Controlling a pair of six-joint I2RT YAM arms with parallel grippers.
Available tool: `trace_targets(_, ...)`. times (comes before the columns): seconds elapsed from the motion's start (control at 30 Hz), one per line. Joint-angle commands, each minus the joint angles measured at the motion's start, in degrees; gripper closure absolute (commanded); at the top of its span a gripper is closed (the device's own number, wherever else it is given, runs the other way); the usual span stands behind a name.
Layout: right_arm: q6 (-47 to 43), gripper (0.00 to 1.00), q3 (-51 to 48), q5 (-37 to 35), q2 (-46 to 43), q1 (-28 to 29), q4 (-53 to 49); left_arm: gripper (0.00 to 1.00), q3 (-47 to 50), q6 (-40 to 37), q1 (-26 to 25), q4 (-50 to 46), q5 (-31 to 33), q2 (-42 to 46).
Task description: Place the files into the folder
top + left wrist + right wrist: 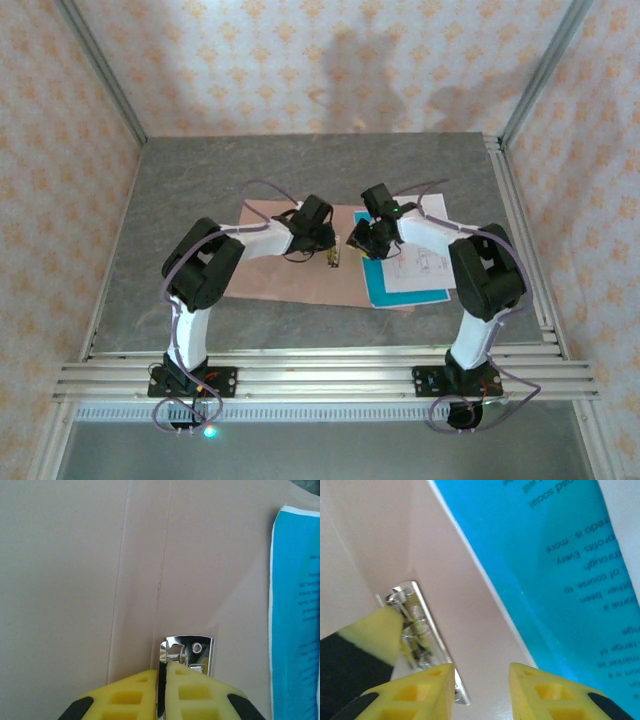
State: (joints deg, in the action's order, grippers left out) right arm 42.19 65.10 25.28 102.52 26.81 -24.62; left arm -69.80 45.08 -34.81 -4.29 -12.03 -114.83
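The teal-blue paper sheet [560,565] carries lines of dark print, seen upside down from the right wrist. The words "of course to", "through", "been", "more" and "Every" can be made out there. From the left wrist its print is blurred. The print on the white paper sheet [425,262] is too small to read.

A grey, stone-patterned table [200,170] carries an open pinkish-brown folder [290,280], lying flat near the middle. At the folder's right end lies a blue sheet [395,288], overlapping the folder's edge. A white sheet [425,265] with print lies over the blue one, reaching further right.
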Motion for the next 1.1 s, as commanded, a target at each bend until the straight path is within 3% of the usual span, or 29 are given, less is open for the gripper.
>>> trace_targets(0.0,0.77,0.67,-2.52,-2.86,-2.77,-1.17,1.21,0.9,4.09,8.02,-1.46,2.35,3.05,-2.58)
trace_targets(0.17,0.39,0.63,-5.27,-5.71,-8.06,-2.64,1.31,0.9,6.13,11.26,-2.43,5.41,3.81,-2.35)
trace_targets(0.57,-2.66,0.63,-5.75,-4.23,-0.52,-4.88,1.1,0.9,-0.25,6.72,-2.63,2.39,1.57,-5.92)
trace_targets(1.07,3.86,0.63,-5.91,-0.94,1.37,0.24,6.28,0.91,-1.71,7.35,-2.63,1.68,1.9,-6.81)
